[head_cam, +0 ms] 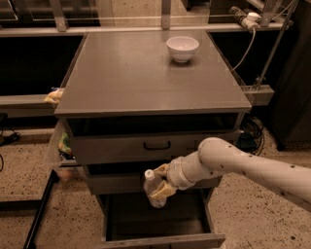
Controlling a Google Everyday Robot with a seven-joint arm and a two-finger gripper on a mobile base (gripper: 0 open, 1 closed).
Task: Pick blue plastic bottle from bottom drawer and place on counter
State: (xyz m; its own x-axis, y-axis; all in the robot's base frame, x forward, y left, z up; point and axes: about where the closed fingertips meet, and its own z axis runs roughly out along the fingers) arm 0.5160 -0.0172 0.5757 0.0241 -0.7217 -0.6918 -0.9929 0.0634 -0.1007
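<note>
White bowl (182, 48): upright on the desk (141, 73), toward 1 o'clock. Power strip (244, 13): 1 o'clock of the view, with a white cable (243, 51) running down from it. Clear bag (59, 146) with green contents: 9 o'clock, against the cabinet side. Gripper (160, 181): 6 o'clock, fingers clamped on the blue plastic bottle (149, 186).

The arm (243, 165) stretches from the right, its gripper (160, 184) below the counter's (146, 82) front edge, clamped on the bottle (151, 190).
</note>
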